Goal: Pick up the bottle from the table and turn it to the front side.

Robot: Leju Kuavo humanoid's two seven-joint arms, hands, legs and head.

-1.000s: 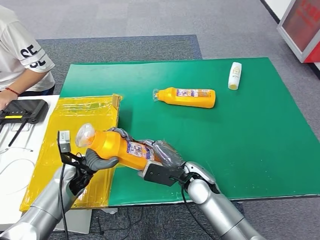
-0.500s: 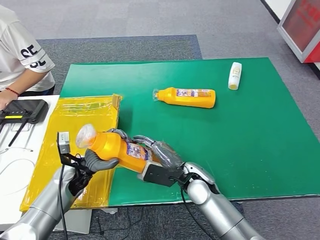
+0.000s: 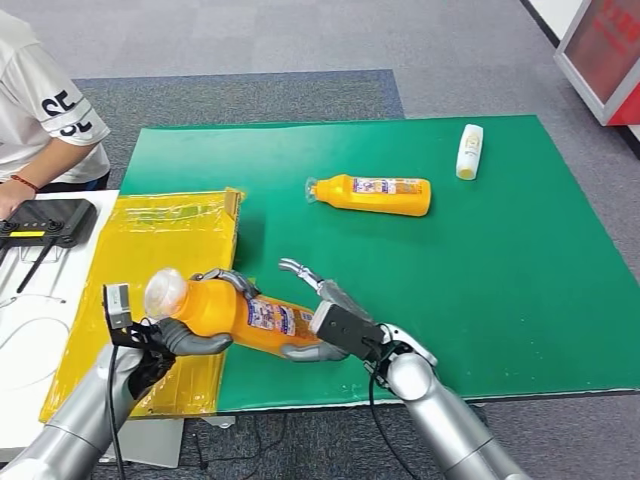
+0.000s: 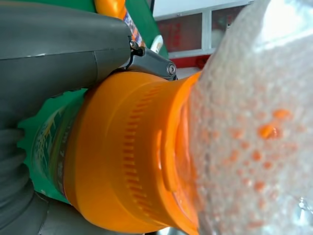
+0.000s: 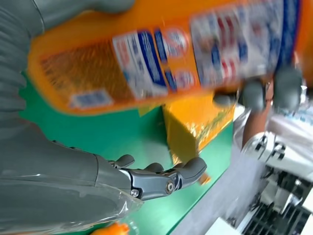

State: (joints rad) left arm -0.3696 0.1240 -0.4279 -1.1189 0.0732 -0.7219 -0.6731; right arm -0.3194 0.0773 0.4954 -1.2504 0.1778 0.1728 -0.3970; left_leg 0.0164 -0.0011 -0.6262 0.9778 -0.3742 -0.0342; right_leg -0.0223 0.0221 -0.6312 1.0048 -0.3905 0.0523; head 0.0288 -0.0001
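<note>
The left hand [image 3: 177,335] grips the orange bottle [image 3: 234,312] by its neck, held above the worktop's [image 3: 490,300] near edge; the left wrist view shows its clear cap close up. The right hand [image 3: 332,320], which clasped the base a second ago, has let go, its fingers [image 5: 162,176] spread apart under the label in the right wrist view.
</note>
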